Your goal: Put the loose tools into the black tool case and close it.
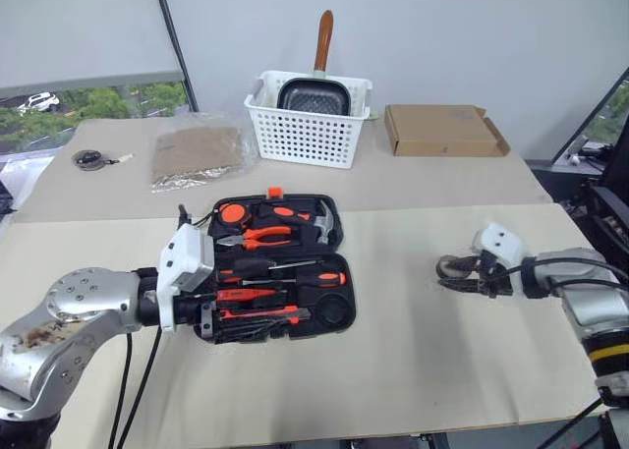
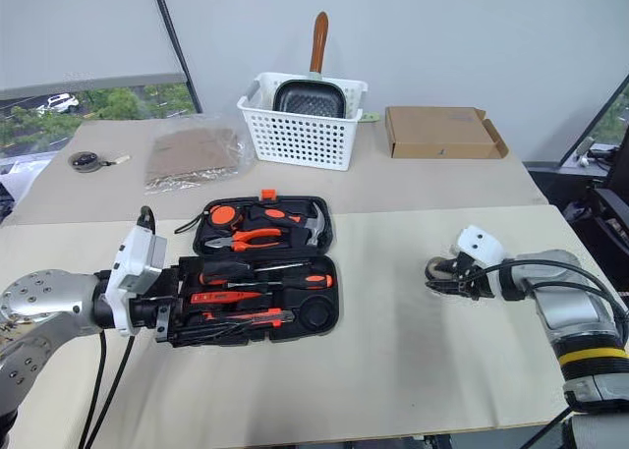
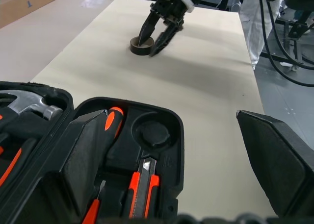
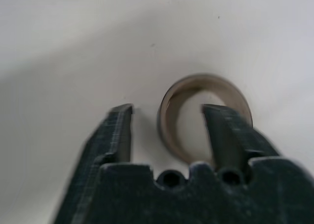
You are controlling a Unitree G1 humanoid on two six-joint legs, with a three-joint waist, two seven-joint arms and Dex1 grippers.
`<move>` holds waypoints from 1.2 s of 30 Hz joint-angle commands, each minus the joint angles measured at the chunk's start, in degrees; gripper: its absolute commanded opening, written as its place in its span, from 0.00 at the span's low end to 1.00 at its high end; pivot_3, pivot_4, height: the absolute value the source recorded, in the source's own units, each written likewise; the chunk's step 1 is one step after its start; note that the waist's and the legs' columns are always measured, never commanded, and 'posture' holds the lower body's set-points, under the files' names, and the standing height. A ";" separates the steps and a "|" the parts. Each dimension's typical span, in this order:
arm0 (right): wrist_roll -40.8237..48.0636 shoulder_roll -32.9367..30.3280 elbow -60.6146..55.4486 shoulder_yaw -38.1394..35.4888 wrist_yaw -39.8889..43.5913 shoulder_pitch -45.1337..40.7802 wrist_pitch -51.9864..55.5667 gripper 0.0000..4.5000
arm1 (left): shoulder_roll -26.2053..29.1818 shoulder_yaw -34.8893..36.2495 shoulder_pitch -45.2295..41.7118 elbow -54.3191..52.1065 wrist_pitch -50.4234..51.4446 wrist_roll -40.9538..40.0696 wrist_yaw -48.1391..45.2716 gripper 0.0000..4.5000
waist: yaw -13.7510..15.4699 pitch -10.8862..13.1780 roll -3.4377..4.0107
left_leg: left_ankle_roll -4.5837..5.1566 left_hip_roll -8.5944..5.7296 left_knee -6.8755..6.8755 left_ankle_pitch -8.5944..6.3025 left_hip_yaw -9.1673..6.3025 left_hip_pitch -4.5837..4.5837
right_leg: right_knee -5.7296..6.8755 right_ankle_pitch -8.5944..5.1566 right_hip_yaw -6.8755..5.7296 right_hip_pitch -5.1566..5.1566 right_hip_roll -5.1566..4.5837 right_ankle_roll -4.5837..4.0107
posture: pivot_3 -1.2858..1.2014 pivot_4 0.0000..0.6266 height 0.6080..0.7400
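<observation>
The black tool case [image 1: 277, 266] is laid open on the table [image 1: 413, 370], a little L of the middle, w/ screwdrivers [image 1: 285, 272], pliers [image 1: 257, 238], hammer [image 1: 322, 223] and utility knife [image 3: 143, 187] seated in its recesses; the round recess [image 3: 152, 133] is unfilled. The L gripper [image 3: 171, 185] is held at the case's near corner, fingers spread wide, nothing grasped. The grey tape roll [image 4: 203, 117] is seen well apart, to the R. The R gripper [image 4: 168, 131] is set over it, one finger inside the ring, one outside, part-closed across its wall; a firm clamp can't be confirmed.
</observation>
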 commanded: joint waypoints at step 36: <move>2.22 10.57 -36.15 20.78 8.74 -7.76 11.30 0.01 | 1.13 7.02 9.46 -2.37 -3.09 0.97 1.47 1.00 | -0.12 0.07 0.11 | -0.18 0.04 0.03 0.04 -0.10 -0.09 | -0.11 0.01 -0.01 -0.01 0.10 -0.07 | 0.52 0.24 0.70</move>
